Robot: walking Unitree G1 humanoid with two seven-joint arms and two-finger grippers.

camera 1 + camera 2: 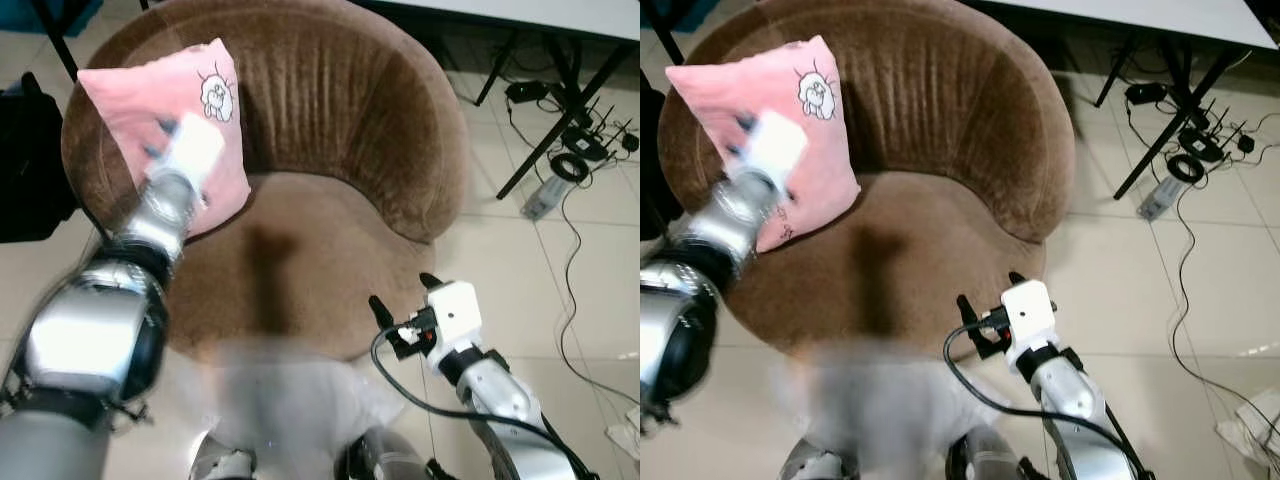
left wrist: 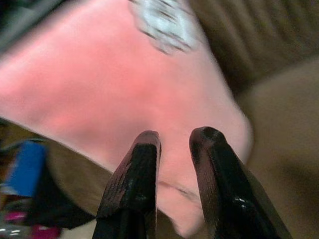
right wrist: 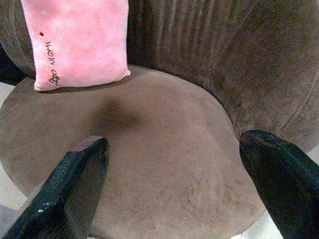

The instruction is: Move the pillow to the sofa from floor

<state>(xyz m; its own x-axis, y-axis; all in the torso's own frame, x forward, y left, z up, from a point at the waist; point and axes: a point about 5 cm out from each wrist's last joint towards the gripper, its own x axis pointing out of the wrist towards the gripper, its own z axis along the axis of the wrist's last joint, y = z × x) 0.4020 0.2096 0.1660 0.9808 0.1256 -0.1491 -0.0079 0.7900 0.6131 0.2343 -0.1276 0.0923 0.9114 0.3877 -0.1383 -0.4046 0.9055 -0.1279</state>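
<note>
A round brown sofa [image 1: 330,130] with a tall curved back takes up most of the head camera's picture, standing on a pale tiled floor [image 1: 490,260]. A pink pillow [image 1: 165,110] leans upright against the sofa's backrest on the robot's left side, its lower edge resting on the seat. It carries a small cartoon print near its top corner and a line of dark writing along one edge.

The left arm reaches forward to the pillow, and the left gripper [image 2: 172,144] is moving in front of the pink fabric. In the left wrist view its jaws stand close together with a narrow gap between them, and nothing is pinched in that gap; the pillow lies just beyond the tips. The arm is blurred in the head camera views.

The right gripper [image 1: 405,300] hovers low at the front edge of the seat, on the robot's right. Its jaws are spread wide apart and hold nothing.

To the right, past the sofa, a worktop [image 1: 560,15] on black legs stands over a tangle of cables [image 1: 575,160] on the floor.
</note>
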